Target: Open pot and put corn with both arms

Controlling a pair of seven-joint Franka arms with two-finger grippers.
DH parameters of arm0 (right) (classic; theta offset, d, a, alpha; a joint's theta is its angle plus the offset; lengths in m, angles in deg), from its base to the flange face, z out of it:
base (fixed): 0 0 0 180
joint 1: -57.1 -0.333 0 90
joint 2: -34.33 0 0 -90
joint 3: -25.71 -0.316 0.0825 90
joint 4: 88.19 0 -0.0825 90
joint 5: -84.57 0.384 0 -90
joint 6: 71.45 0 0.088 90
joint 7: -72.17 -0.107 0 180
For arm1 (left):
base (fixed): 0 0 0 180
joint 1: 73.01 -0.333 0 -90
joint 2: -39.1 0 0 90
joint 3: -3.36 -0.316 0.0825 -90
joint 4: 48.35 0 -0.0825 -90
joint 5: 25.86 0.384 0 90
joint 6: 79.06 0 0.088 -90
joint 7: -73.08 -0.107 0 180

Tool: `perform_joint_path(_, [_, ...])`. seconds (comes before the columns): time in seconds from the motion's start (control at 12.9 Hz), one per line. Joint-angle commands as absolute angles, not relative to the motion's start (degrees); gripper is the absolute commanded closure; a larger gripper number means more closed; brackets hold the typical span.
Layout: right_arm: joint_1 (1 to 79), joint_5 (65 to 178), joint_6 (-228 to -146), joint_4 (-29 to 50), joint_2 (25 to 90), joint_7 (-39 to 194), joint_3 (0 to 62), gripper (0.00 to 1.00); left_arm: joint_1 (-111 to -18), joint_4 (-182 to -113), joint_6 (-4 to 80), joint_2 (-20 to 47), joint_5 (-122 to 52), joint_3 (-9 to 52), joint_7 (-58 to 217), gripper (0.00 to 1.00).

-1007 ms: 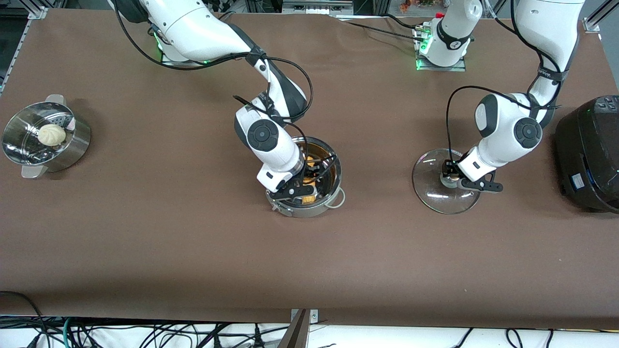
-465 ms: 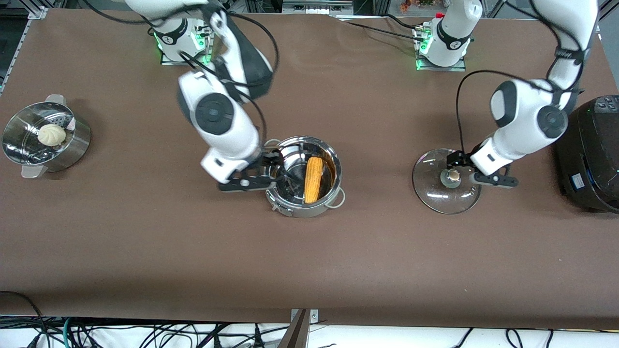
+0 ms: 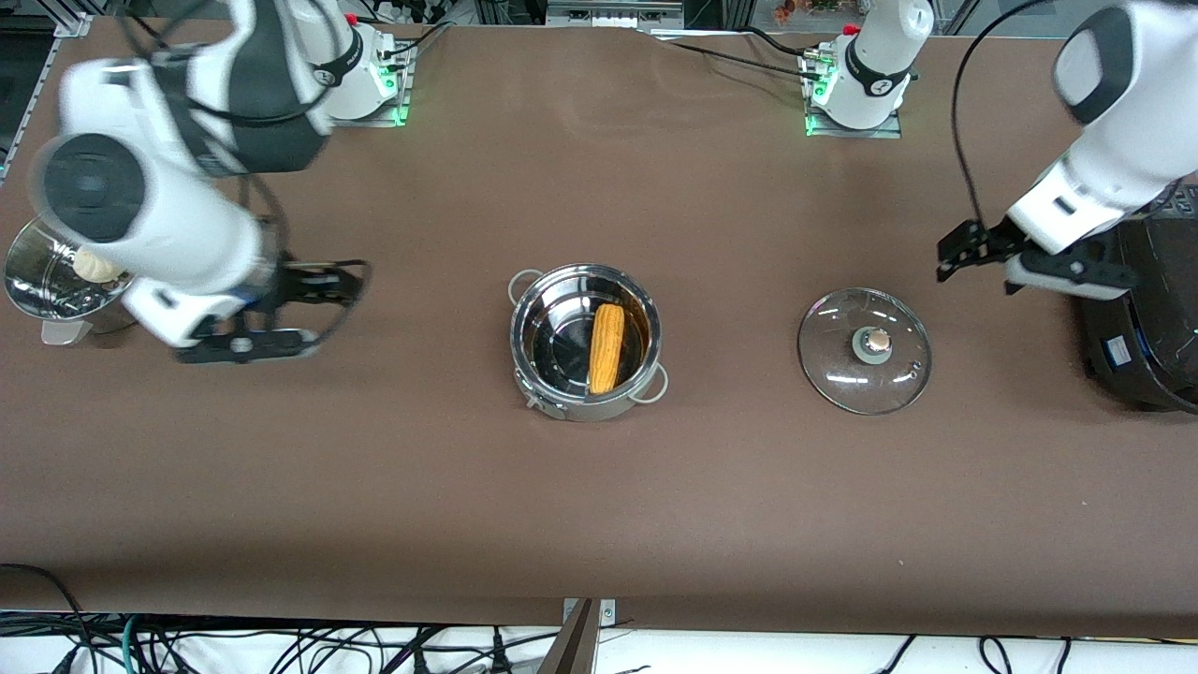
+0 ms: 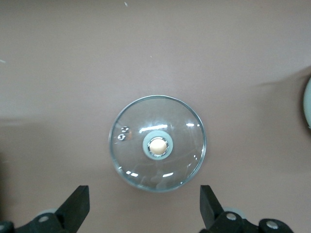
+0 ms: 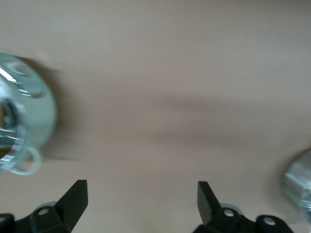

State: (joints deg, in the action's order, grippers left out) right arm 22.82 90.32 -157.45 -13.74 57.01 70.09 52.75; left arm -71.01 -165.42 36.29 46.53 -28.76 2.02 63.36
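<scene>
Pot [image 3: 585,342] at table centre, lid off, upright on the brown table cover [image 3: 599,487]. Corn [image 3: 606,348] lying inside, lengthwise toward the front camera, on the side of the pot toward the left arm's end, touching the bottom. Two wire loop handles visible, one at the rim farther from the camera, one nearer.

Glass lid [image 3: 864,350] flat on the table, knob [image 3: 877,343] up, well apart from the pot toward the left arm's end. Centred in the left wrist view [image 4: 157,143], nothing touching it.

Left gripper [image 3: 964,251] up in the air over bare table between lid and black cooker [image 3: 1146,300], fingers [image 4: 77,204] spread wide, holding nothing.

Right gripper [image 3: 323,304] in the air over bare table between pot and steamer basket [image 3: 56,281], fingers [image 5: 75,199] spread wide, empty. Pot edge and loop handle in the right wrist view [image 5: 22,141], motion-blurred.

Steamer basket at the right arm's end, mostly hidden by the right arm; white bun [image 3: 94,265] partly visible inside.

Cooker at the left arm's end, partly covered by the left arm's wrist.
</scene>
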Motion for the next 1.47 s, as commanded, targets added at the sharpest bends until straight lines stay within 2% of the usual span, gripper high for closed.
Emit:
perform_joint_path(0.0, [24.1, 90.0, -156.2, -11.5, 54.2, 75.6, 56.7, 0.00, -71.1, -153.4, 25.2, 44.5, -27.0, 2.0, 63.2, 0.00])
perform_joint_path(0.08, [27.6, 90.5, -156.8, -8.8, 52.0, 76.3, 55.9, 0.00, -71.1, -150.8, 22.7, 44.3, -27.0, 1.8, 63.2, 0.00])
perform_joint_path(0.15, [30.8, 90.5, -157.4, -6.1, 49.2, 76.3, 52.5, 0.00, -71.3, -148.7, 20.4, 44.0, -27.0, 0.9, 63.2, 0.00])
perform_joint_path(0.23, [36.0, 89.9, -159.2, -2.1, 46.0, 76.1, 47.5, 0.00, -71.2, -147.1, 17.3, 43.9, -27.1, 0.4, 63.3, 0.00])
perform_joint_path(0.39, [47.9, 87.4, -166.2, 6.6, 39.7, 75.5, 33.6, 0.00, -71.1, -145.0, 12.1, 43.2, -26.9, 1.2, 64.2, 0.00])
perform_joint_path(0.54, [56.4, 84.8, -168.4, 11.1, 35.3, 72.3, 23.5, 0.00, -70.6, -141.5, 9.5, 42.0, -24.9, 1.3, 65.1, 0.00])
perform_joint_path(0.77, [59.0, 84.7, -164.1, 12.0, 29.3, 70.9, 21.8, 0.00, -69.2, -140.8, 9.5, 41.6, -22.4, 1.5, 65.2, 0.00])
perform_joint_path(0.93, [58.9, 85.1, -161.2, 11.0, 29.2, 70.9, 23.2, 0.00, -69.3, -140.7, 9.5, 41.6, -22.5, 1.4, 65.2, 0.00])
perform_joint_path(1.24, [56.5, 85.6, -162.3, 8.4, 32.0, 71.1, 27.6, 0.00, -69.3, -140.8, 9.4, 41.6, -22.7, 1.4, 65.2, 0.00])
perform_joint_path(1.39, [56.5, 86.8, -163.5, 8.5, 32.0, 71.1, 27.8, 0.00, -69.4, -140.9, 9.4, 41.6, -22.7, 1.4, 65.2, 0.00])
